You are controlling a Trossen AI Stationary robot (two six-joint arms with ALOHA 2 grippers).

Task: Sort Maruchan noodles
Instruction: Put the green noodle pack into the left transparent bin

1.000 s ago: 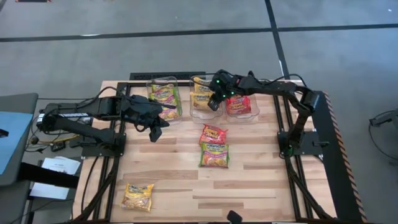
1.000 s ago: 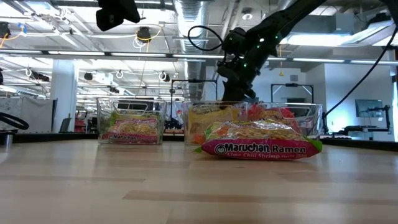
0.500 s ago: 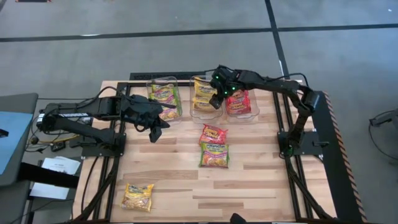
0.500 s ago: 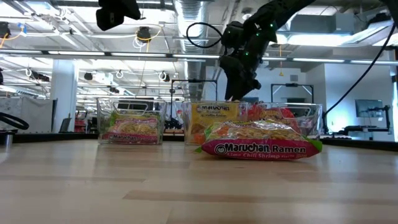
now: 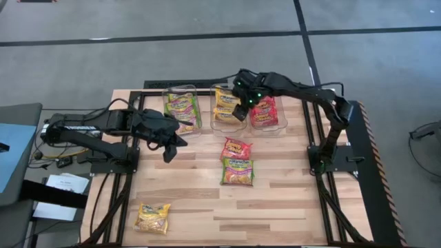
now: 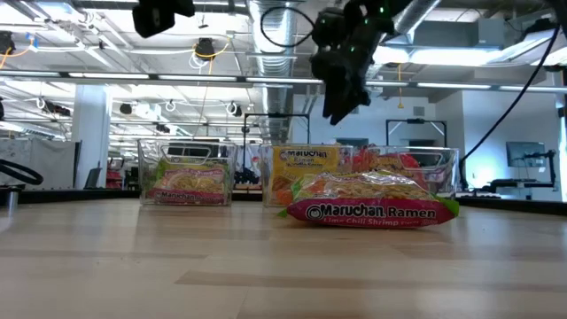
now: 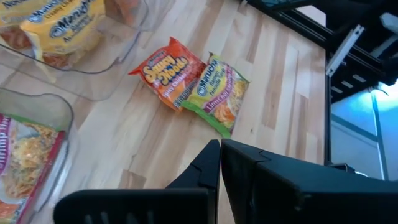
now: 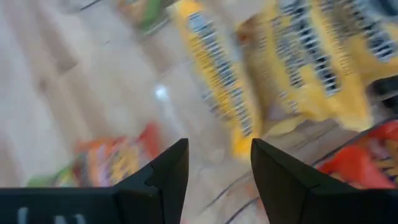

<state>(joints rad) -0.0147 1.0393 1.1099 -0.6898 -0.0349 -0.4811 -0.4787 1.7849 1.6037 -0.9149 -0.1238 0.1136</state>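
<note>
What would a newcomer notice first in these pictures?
Three clear bins at the table's far edge hold sorted noodle packets. The right gripper hovers open above the middle bin's yellow packets. Loose packets lie mid-table, red and green, and a yellow one near the front.

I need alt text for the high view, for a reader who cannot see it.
Three clear plastic bins of glossy ramen packets line the far edge of a wooden table; the right gripper hovers over the middle bin, jaws open. An orange-red packet and a green packet lie mid-table, a yellow packet near the front left, the left gripper shut.
</note>
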